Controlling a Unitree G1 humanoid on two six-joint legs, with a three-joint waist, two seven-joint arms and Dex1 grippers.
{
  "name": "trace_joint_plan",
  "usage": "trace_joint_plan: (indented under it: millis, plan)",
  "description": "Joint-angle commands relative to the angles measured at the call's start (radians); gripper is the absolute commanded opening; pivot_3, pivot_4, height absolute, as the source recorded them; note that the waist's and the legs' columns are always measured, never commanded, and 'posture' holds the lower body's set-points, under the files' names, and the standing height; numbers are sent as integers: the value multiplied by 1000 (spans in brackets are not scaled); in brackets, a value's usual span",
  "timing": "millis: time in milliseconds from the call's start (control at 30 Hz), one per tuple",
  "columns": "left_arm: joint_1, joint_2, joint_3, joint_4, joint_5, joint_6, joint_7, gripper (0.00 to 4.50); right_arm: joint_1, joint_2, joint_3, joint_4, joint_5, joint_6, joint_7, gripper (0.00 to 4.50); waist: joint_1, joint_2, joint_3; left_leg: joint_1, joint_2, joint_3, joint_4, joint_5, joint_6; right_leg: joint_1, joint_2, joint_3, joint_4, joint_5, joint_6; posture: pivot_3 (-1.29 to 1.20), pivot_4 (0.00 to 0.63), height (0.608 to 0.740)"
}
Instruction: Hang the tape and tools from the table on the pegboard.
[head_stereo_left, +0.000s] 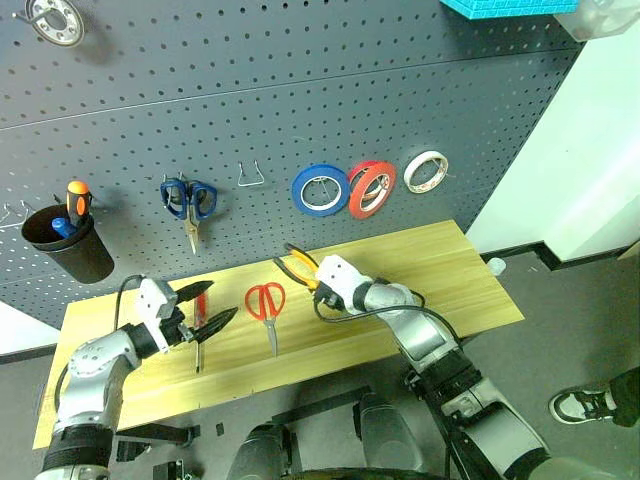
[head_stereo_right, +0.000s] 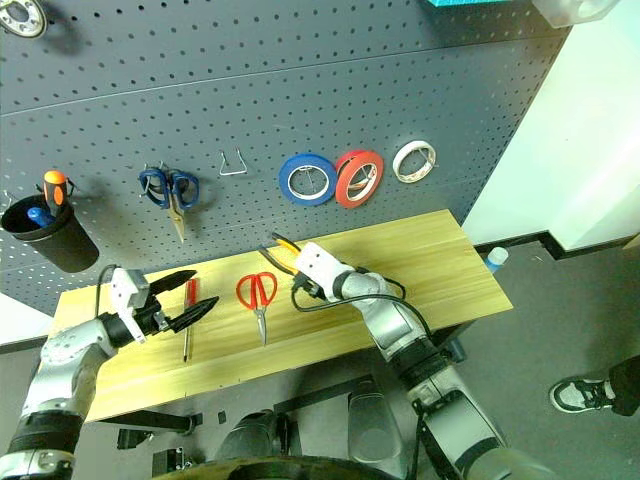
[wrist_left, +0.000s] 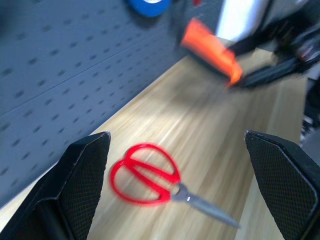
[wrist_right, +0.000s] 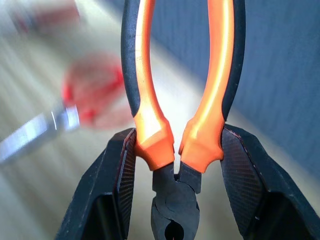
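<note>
- My right fingers (wrist_right: 175, 165) are clamping the pliers (wrist_right: 180, 110) by the base of their orange-and-black handles, the handles pointing toward the pegboard (head_stereo_left: 300, 90).
- I am holding the pliers above the worktop (head_stereo_left: 440, 265), just beside the red-handled scissors (head_stereo_left: 267, 305).
- My left fingers (head_stereo_left: 205, 312) are standing wide apart, gripping nothing, over the worktop's left part.
- The red-handled screwdriver (head_stereo_left: 200, 322) is lying on the worktop beneath my left fingers.
- The red-orange tape (head_stereo_left: 371, 188) is hanging on the pegboard between the blue tape ring (head_stereo_left: 320, 190) and the white tape ring (head_stereo_left: 426, 171).
- The blue-handled scissors (head_stereo_left: 188, 203) are hanging further left.
</note>
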Motion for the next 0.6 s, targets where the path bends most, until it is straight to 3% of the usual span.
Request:
trace_joint_plan:
  millis: [33, 167, 300, 433, 600]
  plan:
    - [25, 14, 78, -35, -43, -32, 11, 4500, -38, 34, -36, -114, 74, -105, 26, 2091, 2, 0, 0, 0, 0, 0, 0, 0, 0, 0, 0, 0, 0, 0, 0, -160, 81, 740]
    - [15, -15, 111, -31, -47, -102, 39, 4500, -113, 97, -68, -178, 144, -120, 33, 2091, 4, 0, 0, -1, 0, 0, 1, 0, 0, 0, 0, 0, 0, 0, -1, -151, 81, 740]
    - [-44, -75, 132, -46, -56, -158, 111, 4500, -212, 184, -116, -172, 147, -126, -70, 2091, 13, -1, 0, 0, 0, -1, 1, 0, 0, 0, 0, 0, 0, 3, -5, -150, 78, 740]
    - [-84, -111, 112, -48, -38, -179, 149, 4500, -327, 265, -164, -85, 98, -173, -232, 2091, 25, -1, 0, -1, 0, -1, 0, 0, 0, -1, 0, 0, 0, 4, -6, -166, 74, 740]
    - [-139, -139, 90, -10, 17, -236, 211, 4500, -448, 333, -191, 138, 113, -277, -297, 2091, 24, -1, 0, 0, 0, 0, -1, 0, 0, -1, 1, 0, 0, 4, -7, -171, 71, 740]
